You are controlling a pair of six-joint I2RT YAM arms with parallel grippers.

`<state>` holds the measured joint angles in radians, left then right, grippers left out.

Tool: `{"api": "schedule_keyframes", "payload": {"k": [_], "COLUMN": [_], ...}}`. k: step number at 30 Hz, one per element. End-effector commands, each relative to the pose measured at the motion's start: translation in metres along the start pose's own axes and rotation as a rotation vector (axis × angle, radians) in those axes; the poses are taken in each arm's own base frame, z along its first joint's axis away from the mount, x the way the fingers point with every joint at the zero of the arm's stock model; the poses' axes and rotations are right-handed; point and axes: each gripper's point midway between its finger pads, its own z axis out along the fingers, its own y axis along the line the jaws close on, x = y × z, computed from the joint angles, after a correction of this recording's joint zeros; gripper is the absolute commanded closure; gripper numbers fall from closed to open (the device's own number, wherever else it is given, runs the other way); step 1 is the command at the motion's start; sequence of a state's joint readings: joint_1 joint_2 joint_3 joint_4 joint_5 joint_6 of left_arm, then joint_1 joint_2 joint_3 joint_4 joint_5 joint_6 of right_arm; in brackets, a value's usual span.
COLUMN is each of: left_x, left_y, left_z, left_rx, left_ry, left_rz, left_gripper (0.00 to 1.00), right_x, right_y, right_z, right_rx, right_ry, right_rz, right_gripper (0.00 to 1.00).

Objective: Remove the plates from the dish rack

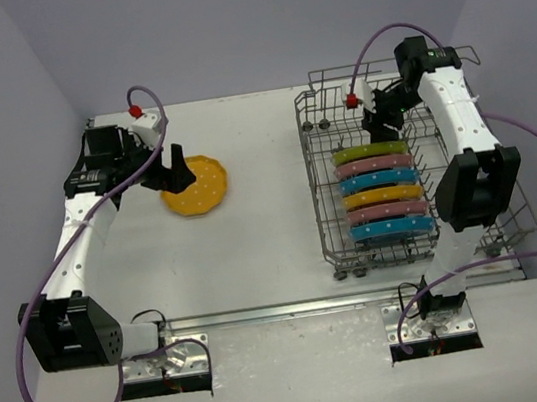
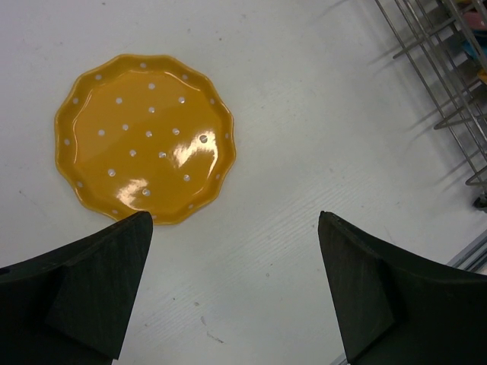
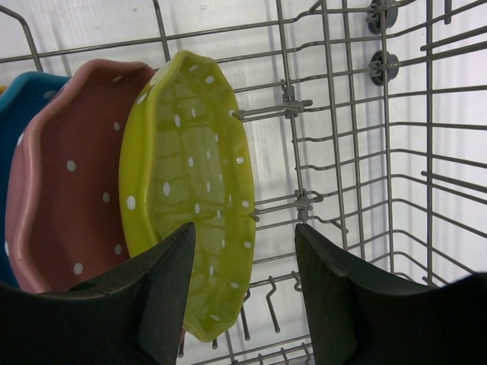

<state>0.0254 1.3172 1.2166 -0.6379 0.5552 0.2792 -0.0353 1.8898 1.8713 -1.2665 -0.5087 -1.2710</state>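
Left gripper [image 2: 234, 220] held open, orange plate [image 2: 144, 137] laid flat just ahead of one finger. Right gripper [image 3: 243, 232] parted, lime green plate [image 3: 190, 175] edge seen between jaws, unclamped.

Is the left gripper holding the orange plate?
No, the orange plate lies flat on the table, outside the open left gripper.
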Motion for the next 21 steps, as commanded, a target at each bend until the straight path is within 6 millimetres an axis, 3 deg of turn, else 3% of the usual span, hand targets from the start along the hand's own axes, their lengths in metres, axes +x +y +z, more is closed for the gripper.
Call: {"api": "schedule_keyframes", "payload": {"k": [1,7,10,13,17,21], "left_x": [-0.011,-0.006,-0.005,-0.007,-0.010,-0.012], "left_y": [-0.003,-0.004,-0.005,-0.007,-0.009,-0.011], "left_z": [0.002,0.003,0.003,0.000,-0.004,-0.005], "left_rx": [0.016,0.023,0.025,0.025,0.025,0.032], "left_ry": [-0.040,-0.032,-0.032,-0.041,-0.049,-0.054], "left_rz": [0.020,0.007,0.006,0.008,0.016,0.016], "left_gripper": [0.12,0.11,0.10,0.09,0.08,0.07], "right_x": [0.003,-0.011,-0.034,-0.049,-0.052,-0.037], "right_y": [0.069,0.053,0.027,0.015,0.024,0.048], "right_z": [-0.011,-0.021,-0.042,-0.059,-0.068,-0.057], "right_rx": [-0.211,-0.153,-0.054,0.010,0.023,-0.039], "right_ry": [0.027,-0.009,-0.055,-0.083,-0.081,-0.045], "right_rz": [0.114,0.104,0.083,0.048,0.016,0.028], "right_gripper": [0.42,0.40,0.39,0.39,0.39,0.39]}}
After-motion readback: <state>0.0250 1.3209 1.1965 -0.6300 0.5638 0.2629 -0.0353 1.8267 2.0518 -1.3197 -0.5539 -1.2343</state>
